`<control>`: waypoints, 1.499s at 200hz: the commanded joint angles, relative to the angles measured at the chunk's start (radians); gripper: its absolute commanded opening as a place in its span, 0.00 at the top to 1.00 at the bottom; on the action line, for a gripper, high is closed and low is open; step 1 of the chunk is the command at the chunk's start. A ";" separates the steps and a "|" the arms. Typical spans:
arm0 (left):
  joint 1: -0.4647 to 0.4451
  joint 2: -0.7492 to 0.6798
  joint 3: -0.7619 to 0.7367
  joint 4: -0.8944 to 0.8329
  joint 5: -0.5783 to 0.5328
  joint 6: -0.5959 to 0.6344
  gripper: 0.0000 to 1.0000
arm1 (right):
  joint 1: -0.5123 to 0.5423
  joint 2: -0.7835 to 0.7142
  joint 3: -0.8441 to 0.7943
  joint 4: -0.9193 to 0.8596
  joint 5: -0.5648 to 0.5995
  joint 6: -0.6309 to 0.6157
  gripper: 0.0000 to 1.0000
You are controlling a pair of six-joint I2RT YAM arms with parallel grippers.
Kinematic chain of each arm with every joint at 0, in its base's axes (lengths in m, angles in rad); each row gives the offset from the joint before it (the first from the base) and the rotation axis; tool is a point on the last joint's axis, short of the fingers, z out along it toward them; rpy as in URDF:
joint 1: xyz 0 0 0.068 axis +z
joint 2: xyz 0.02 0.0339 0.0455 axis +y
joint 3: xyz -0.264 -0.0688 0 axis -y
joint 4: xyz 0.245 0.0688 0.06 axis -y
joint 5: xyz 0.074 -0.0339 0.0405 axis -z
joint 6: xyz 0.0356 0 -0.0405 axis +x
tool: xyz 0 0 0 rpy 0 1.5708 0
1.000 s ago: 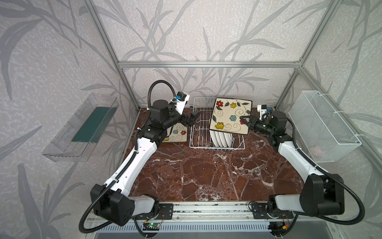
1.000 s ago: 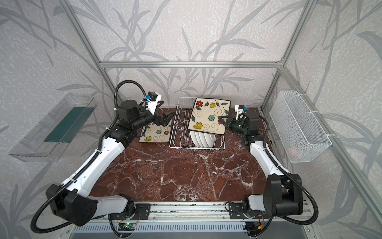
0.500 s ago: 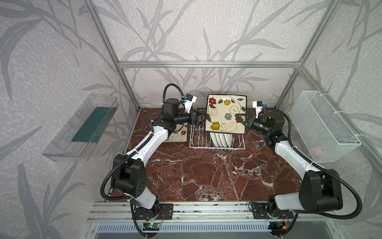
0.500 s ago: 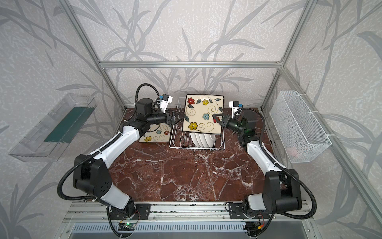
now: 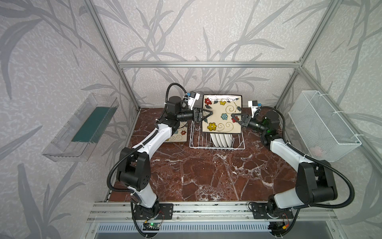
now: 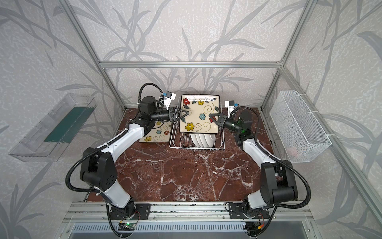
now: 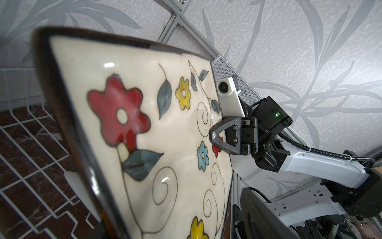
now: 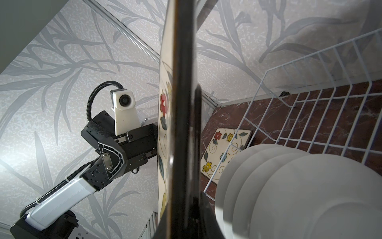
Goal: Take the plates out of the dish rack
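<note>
Far left wall: clear tray with a dark green pad in it, well apart from the work. Left gripper is at the left edge of the held square plate. In the left wrist view that black-rimmed edge runs between its jaws, so they straddle it, but I cannot tell whether they are clamped or loose. Under the left arm, a second square plate lies flat, face up, on the marble table, just beside the rack's left side. The held plate stands roughly upright with its flowered face toward the top cameras, raised over the back part of the dish rack. In both top views its lower edge sits just over the tops of the round white plates; contact with rack or plates cannot be told. Four round plates show on edge in the rack, packed close together, seen clearly in the right wrist view. Right gripper is clenched on the held plate's right edge, one finger pressed on the cream face by the small red flower. Far right wall: white mesh basket.
</note>
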 commanded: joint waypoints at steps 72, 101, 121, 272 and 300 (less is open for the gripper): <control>-0.032 0.030 0.067 -0.055 0.024 0.033 0.48 | 0.030 -0.025 0.025 0.256 -0.022 0.022 1.00; -0.035 0.031 0.062 -0.047 0.041 0.032 0.58 | 0.030 -0.012 0.023 0.274 -0.022 0.032 1.00; -0.034 0.031 0.065 -0.060 0.050 0.033 0.66 | 0.030 -0.005 0.020 0.292 -0.023 0.040 1.00; -0.023 0.028 0.020 0.222 0.057 -0.212 1.00 | 0.029 0.017 0.009 0.266 -0.018 0.052 0.67; -0.022 0.043 0.012 0.357 0.063 -0.344 1.00 | 0.029 0.018 0.011 0.264 -0.013 0.058 0.64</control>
